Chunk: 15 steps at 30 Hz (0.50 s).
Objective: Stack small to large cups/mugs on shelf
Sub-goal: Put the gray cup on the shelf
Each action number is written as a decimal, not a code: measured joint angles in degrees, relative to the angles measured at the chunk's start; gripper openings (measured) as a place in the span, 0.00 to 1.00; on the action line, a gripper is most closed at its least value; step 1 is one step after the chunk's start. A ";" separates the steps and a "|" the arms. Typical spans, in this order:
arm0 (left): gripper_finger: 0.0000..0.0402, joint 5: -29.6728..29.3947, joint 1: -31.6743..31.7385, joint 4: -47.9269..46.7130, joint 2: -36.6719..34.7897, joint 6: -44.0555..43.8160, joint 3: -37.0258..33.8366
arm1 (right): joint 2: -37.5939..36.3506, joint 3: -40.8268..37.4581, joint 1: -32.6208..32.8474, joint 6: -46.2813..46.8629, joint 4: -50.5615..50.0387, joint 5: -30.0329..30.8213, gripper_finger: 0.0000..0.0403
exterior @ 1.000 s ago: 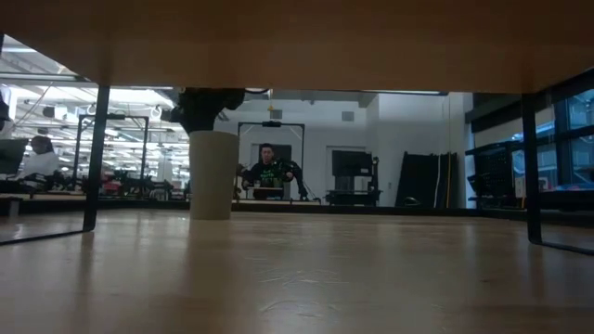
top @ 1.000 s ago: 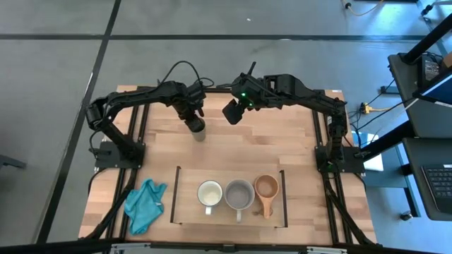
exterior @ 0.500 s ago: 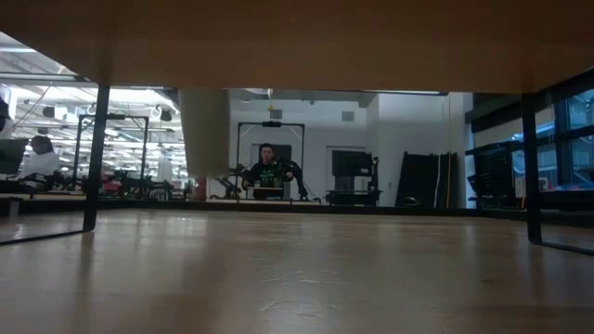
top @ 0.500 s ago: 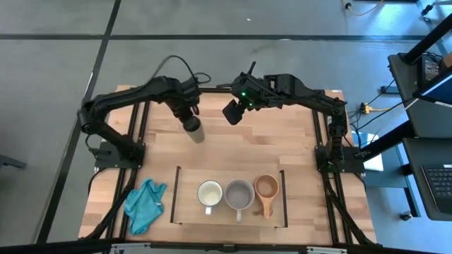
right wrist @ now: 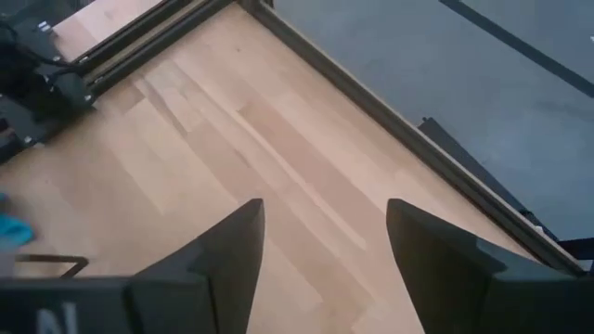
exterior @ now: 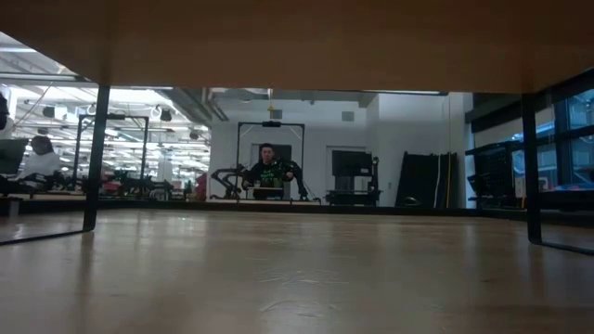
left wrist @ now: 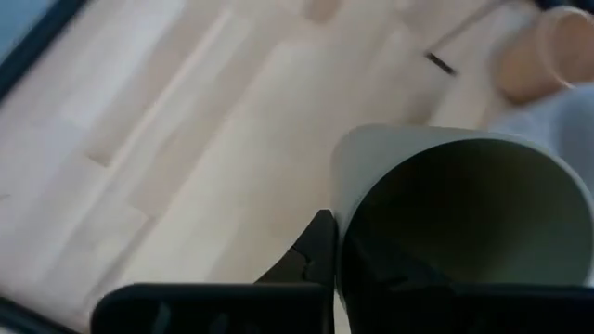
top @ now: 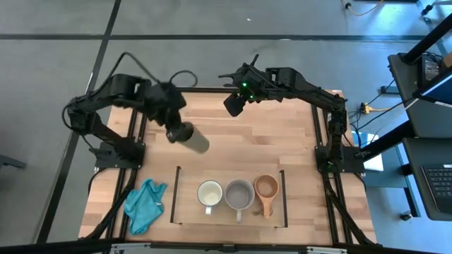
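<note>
My left gripper is shut on the dark olive-green cup, which hangs tilted in the air over the table's left middle, its mouth facing the wrist camera. On the shelf near the front edge, a white mug, a grey mug and a tan wooden long-handled cup stand on their bases in a row. My right gripper waits open over the table's far middle, nothing between its fingers. My left gripper pinches the cup's wall at the rim, one finger outside and the other inside the cup. The fingers slant down from the table's far left. The cup is lifted clear of the table and tilted, its base toward the near right.
A teal cloth lies crumpled at the near left, beside the shelf's left black rail. Bare wooden tabletop lies between the arms and the shelf. The low view shows only the tabletop and the room beyond, with a person far off.
My left gripper has shut on the olive-green cup's rim and lifted it off the table, out of the low view. It has gone up and toward the near left, and the cup has tipped from upright to tilted. My right gripper has drifted slightly toward the far edge.
</note>
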 joint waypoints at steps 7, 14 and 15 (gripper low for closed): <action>0.00 -2.03 -12.74 -0.22 0.07 -10.39 -1.37 | 0.00 0.00 -1.22 1.42 0.03 0.07 0.57; 0.00 -4.10 -22.16 -0.21 0.07 -23.78 -2.01 | 0.00 0.00 -1.18 -1.89 0.01 -0.02 0.57; 0.00 -4.03 -23.11 -0.20 0.05 -25.68 -2.01 | 0.00 0.00 -1.16 -2.24 0.03 -0.03 0.57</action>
